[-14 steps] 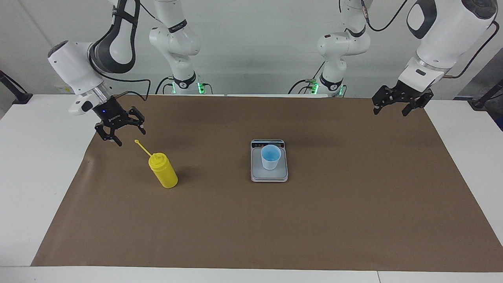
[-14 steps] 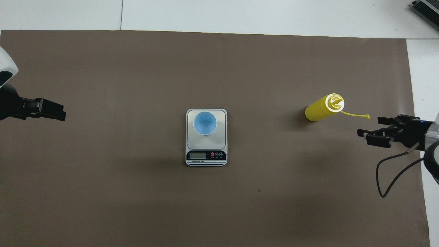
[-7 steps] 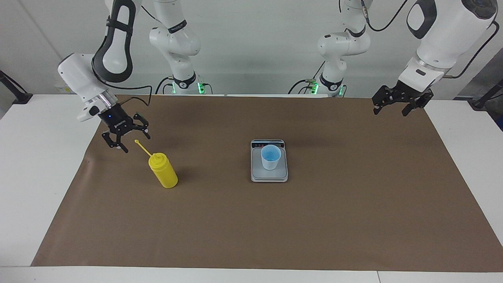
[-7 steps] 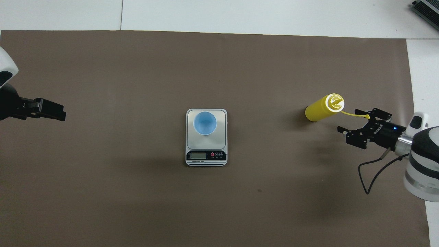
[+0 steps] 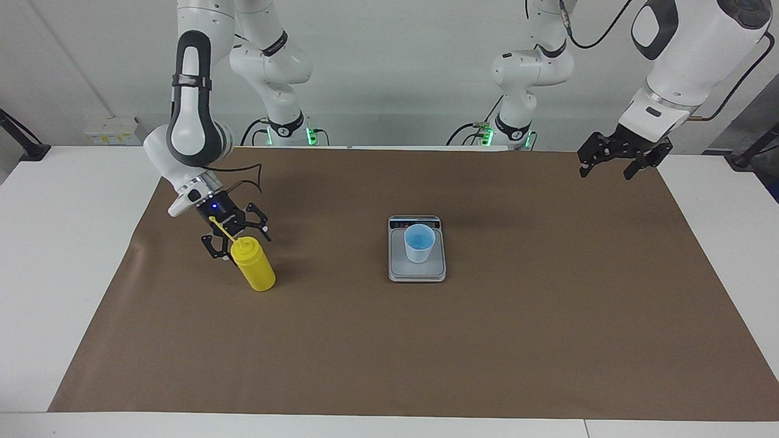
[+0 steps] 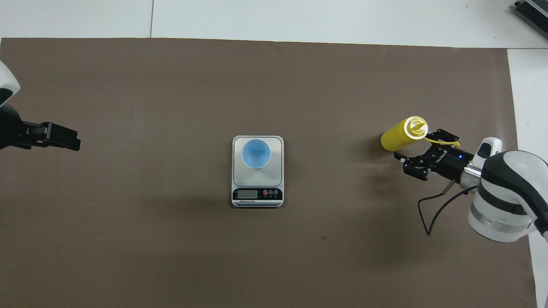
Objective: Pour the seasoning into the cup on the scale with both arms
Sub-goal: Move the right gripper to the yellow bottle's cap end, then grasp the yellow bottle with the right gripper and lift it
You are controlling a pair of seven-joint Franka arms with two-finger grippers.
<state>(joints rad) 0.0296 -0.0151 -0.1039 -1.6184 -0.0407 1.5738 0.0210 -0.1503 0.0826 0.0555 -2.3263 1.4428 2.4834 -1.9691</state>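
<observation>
The yellow seasoning bottle (image 5: 257, 269) stands upright on the brown mat toward the right arm's end, and shows in the overhead view (image 6: 396, 137). Its cap strap (image 5: 219, 226) sticks out across my right gripper. My right gripper (image 5: 237, 245) (image 6: 421, 147) is open and low at the bottle's top, one finger on each side of the nozzle; I cannot tell if it touches. The pale blue cup (image 5: 419, 243) (image 6: 255, 153) stands on the silver scale (image 5: 417, 272) (image 6: 257, 194) at mid-table. My left gripper (image 5: 614, 165) (image 6: 58, 137) is open, raised over the mat's edge, waiting.
A brown paper mat (image 5: 487, 340) covers most of the white table (image 5: 55, 243). The scale's display strip (image 6: 257, 193) faces the robots. A dark device (image 6: 533, 10) lies at the table's corner farthest from the robots, at the right arm's end.
My right gripper has come down and moved in from the mat's edge to the bottle's top, fingers still open. The bottle, cup, scale and left arm have not moved.
</observation>
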